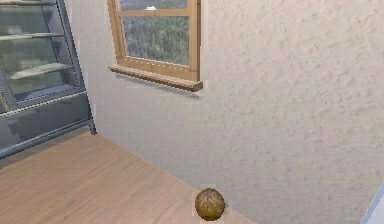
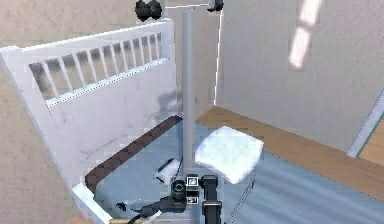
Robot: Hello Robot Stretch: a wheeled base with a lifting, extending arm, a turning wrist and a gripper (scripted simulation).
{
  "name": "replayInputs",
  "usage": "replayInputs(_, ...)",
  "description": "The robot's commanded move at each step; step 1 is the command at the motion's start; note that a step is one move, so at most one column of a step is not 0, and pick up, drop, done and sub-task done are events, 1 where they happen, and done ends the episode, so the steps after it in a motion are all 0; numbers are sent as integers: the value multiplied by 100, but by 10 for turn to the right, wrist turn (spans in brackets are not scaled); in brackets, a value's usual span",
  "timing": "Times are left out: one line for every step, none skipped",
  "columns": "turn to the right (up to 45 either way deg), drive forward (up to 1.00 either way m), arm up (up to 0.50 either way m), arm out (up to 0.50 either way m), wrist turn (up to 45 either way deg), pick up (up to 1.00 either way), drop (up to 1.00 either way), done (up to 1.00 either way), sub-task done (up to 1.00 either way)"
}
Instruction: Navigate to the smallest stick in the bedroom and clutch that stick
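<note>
Bedroom walls are plain and light, and a wood floor runs along them. At the top middle of the forward view is a window with a wood frame. A brown ball sits on the floor at the bottom middle.

The arm side view looks onto a bed with a white headboard in the upper left. A white pillow lies on it near the middle. A small pale thing lies on the bed cover just left of the pillow. It may be the stick, but it is too small to be sure.

The gripper is at the bottom middle, close below that pale thing. The bed is right behind it, so I cannot tell how its jaws stand or if it has hold of anything.

I think the grab comes next. It would go best slow, with the fingers lined up on each side of the pale thing. They should not dig into the soft cover or bump the pillow
</note>
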Motion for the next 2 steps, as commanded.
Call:
replayInputs(0,0,0,0,450,0,0,0,0)
replayInputs(0,0,0,0,330,0,0,0,0)
